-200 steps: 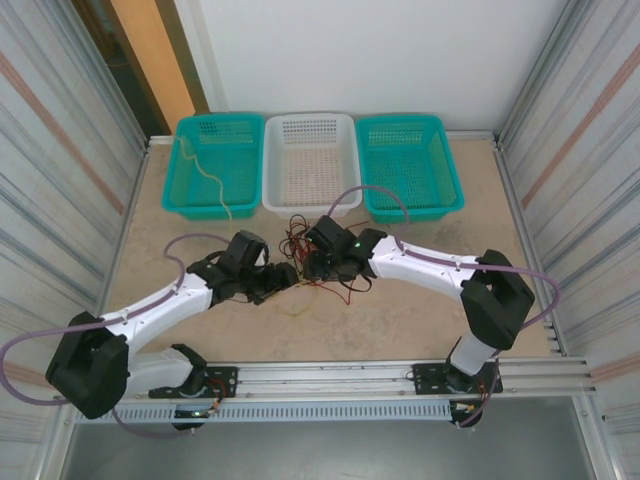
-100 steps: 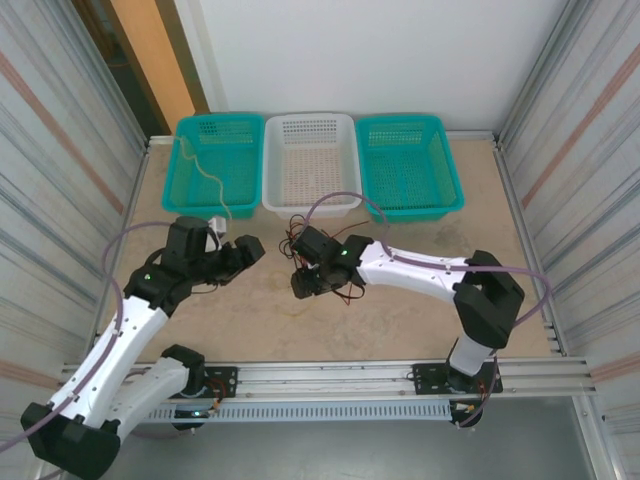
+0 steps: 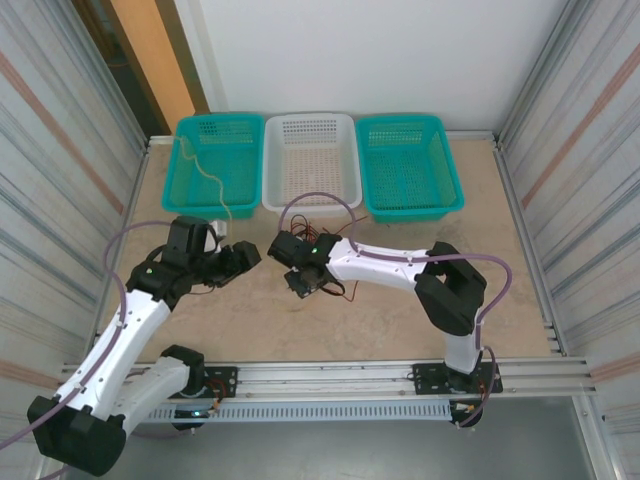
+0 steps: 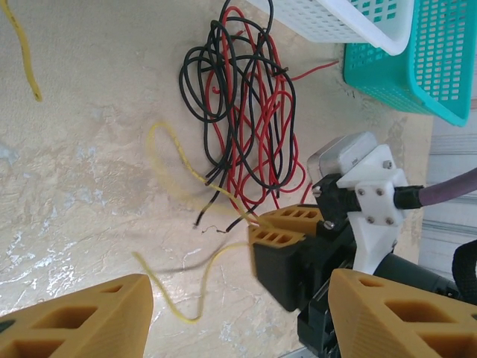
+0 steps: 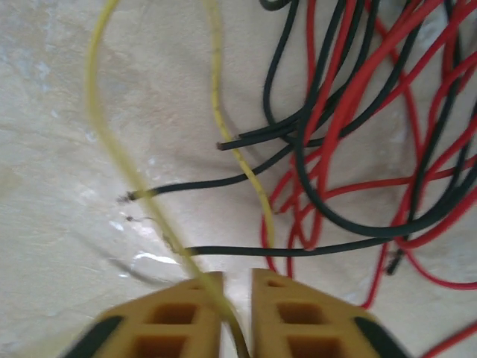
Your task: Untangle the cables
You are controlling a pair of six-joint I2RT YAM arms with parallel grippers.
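Right tool (image 3: 302, 284) farther left, left tool (image 3: 247, 253) back from cables (image 4: 246, 112)

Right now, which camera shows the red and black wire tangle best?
The left wrist view: the whole tangle lies spread out, sharp. The right wrist view catches part of it up close, blurred; the top view has it tiny, partly under the right arm.
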